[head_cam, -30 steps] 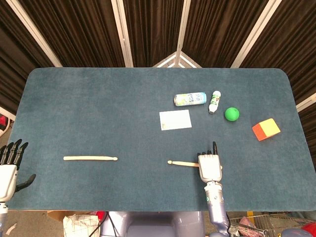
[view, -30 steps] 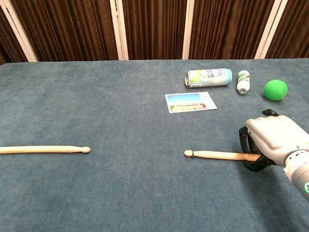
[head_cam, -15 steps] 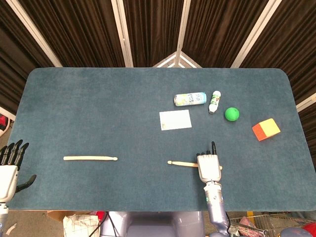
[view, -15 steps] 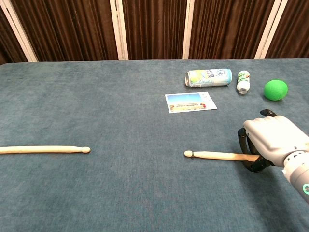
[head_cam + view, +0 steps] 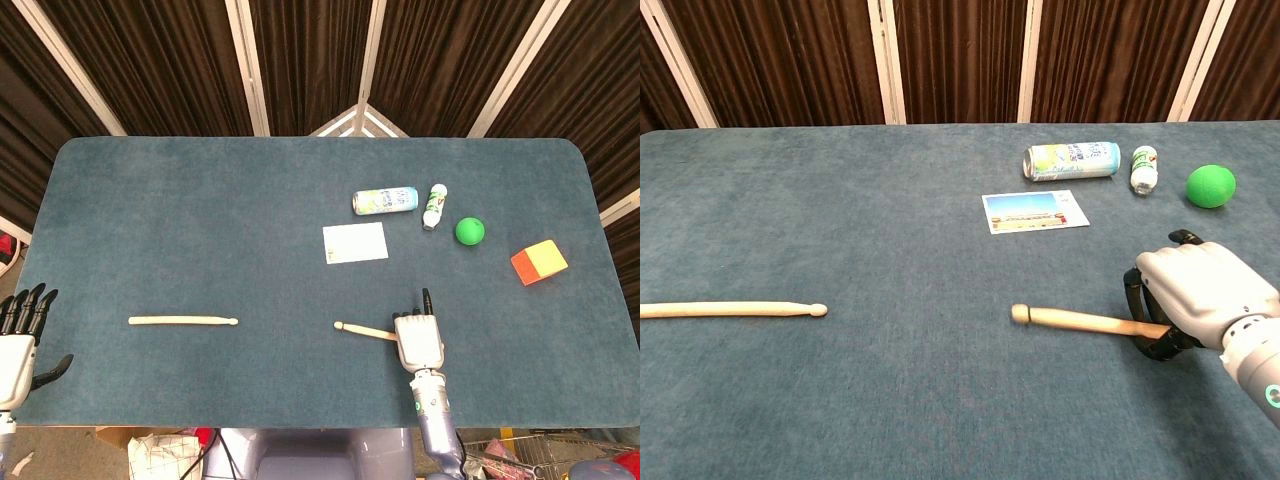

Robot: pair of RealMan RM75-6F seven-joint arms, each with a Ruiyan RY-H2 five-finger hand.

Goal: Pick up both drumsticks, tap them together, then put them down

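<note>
Wooden drumstick (image 5: 1080, 321) sat gripped in the right robot hand (image 5: 1195, 297); card (image 5: 355, 243), can (image 5: 385, 201), bottle (image 5: 435, 206), ball (image 5: 469, 231) lay beyond; left robot hand (image 5: 18, 345) was spread, empty.

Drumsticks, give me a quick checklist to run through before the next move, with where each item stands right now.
1. Right hand grips the right drumstick: ok, fingers are wrapped around its butt end.
2. Right drumstick off the table: cannot tell; its tip looks slightly raised in the chest view.
3. Left hand on the left drumstick: not ok, the hand is at the table's left edge, apart from the stick, which lies flat.
4. Path from left hand to left drumstick free: ok, only bare cloth lies between them.
5. Card, can, bottle and ball away from the sticks: ok, they lie further back.
</note>
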